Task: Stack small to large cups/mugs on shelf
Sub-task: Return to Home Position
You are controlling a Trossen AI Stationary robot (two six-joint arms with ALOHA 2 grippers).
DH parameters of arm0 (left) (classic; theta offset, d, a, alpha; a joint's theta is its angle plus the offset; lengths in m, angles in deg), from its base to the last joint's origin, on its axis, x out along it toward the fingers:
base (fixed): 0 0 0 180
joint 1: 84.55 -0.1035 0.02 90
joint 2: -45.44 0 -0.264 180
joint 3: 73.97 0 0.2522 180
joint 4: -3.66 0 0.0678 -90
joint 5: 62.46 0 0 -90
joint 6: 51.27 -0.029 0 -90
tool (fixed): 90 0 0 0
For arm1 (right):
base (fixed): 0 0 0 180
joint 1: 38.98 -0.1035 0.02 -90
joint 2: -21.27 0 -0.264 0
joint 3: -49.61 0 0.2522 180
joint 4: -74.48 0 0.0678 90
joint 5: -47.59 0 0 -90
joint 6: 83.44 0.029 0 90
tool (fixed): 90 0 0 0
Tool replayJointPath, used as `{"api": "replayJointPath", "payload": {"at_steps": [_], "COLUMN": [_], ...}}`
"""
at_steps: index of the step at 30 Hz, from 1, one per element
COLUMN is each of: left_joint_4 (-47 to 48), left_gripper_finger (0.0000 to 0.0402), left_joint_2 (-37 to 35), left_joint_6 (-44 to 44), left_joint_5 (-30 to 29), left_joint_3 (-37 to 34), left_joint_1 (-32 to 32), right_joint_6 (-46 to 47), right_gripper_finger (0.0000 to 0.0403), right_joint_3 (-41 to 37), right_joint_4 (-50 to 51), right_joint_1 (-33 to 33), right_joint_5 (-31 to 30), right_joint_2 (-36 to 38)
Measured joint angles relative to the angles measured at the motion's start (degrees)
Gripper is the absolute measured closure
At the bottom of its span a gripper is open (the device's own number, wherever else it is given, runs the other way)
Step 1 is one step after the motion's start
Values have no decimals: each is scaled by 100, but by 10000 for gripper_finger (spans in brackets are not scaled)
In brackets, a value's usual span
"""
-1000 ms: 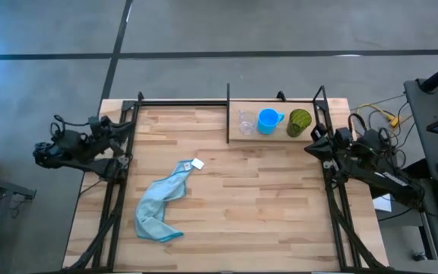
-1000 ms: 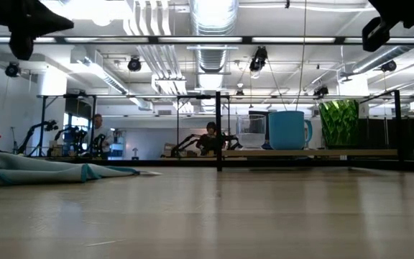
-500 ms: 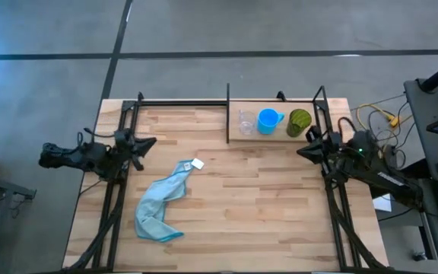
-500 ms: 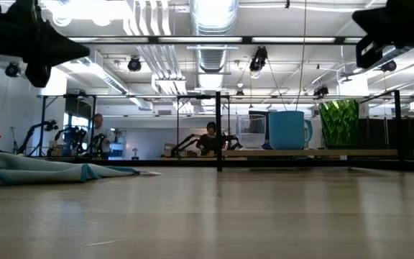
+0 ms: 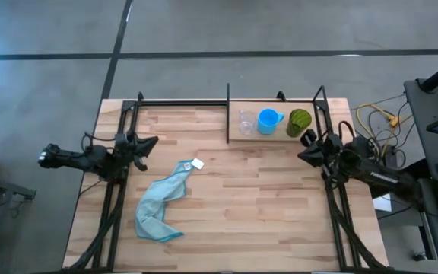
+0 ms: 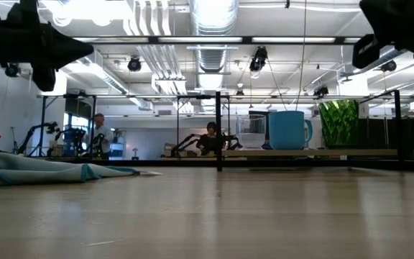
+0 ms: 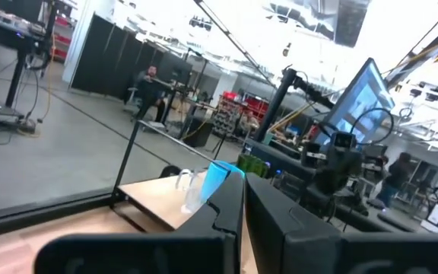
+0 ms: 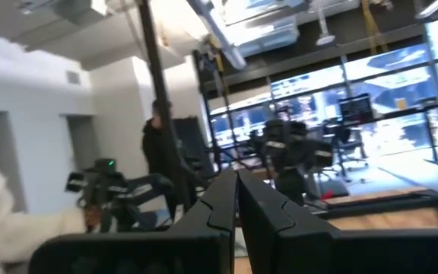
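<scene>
We see the three vessels in a row on the shelf [image 5: 276, 136] at the table's [image 5: 265, 190] far right: clear cup [image 5: 246, 122], blue mug [image 5: 268, 120], green cup [image 5: 299, 122], close together. A crumpled cloth [image 5: 160, 202] lies well apart, nearer the left gripper [image 5: 149, 142], whose fingers [image 7: 196, 236] are pressed together. The right gripper [image 5: 303, 155], likewise closed, hangs near the green cup. In the left wrist view, that arm's fingers cover part of the blue mug. The clear cup is faint in the low view; a person [image 6: 210, 135] beyond is too small to make out.
</scene>
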Motion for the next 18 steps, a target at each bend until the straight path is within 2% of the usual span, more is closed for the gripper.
{"api": "replayJointPath", "payload": {"at_steps": [10,18], "left_joint_4": [-1,14], "left_gripper_finger": [401,401], "left_joint_2": [7,176], "left_joint_6": [66,288], "left_joint_5": [-9,87], "left_joint_3": [-14,-88], "left_joint_1": [0,0], "right_joint_6": [12,-643], "right_gripper_finger": [394,394], "right_joint_3": [-13,-13], "right_joint_4": [-2,584], "right_joint_1": [-973,-1289], "right_joint_5": [-365,-1829], "right_joint_2": [-179,-398]}}
